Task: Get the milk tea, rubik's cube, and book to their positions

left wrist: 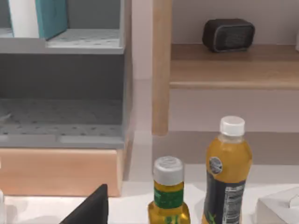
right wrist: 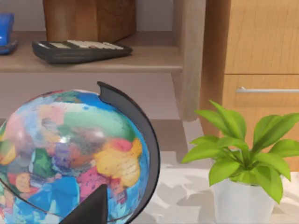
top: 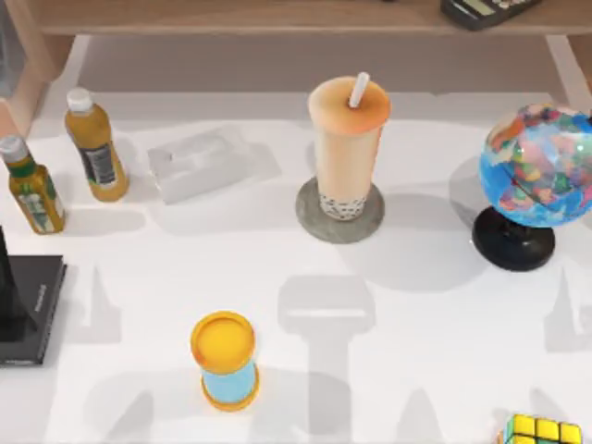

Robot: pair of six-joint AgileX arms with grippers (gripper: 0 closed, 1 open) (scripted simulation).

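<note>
The tall clear cup of peach-tan milk tea (top: 347, 148), white straw in its lid, stands upright on a round grey coaster (top: 339, 211) mid-bench. The small yellow-faced rubik's cube (top: 543, 431) sits at the near right corner of the white bench (top: 407, 305). The light blue hardcover book (left wrist: 50, 16) stands upright on a grey shelf (left wrist: 70, 44). A multicoloured globe (top: 536, 166) stands right of the tea. Whether either tool is released or clenched, I cannot tell.

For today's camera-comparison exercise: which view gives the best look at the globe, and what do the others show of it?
The right wrist view shows the globe best: close up, with its coloured map and black arc. The top view shows the globe whole on its black base, at the table's right. The left wrist view faces bottles and shelving instead.
</note>
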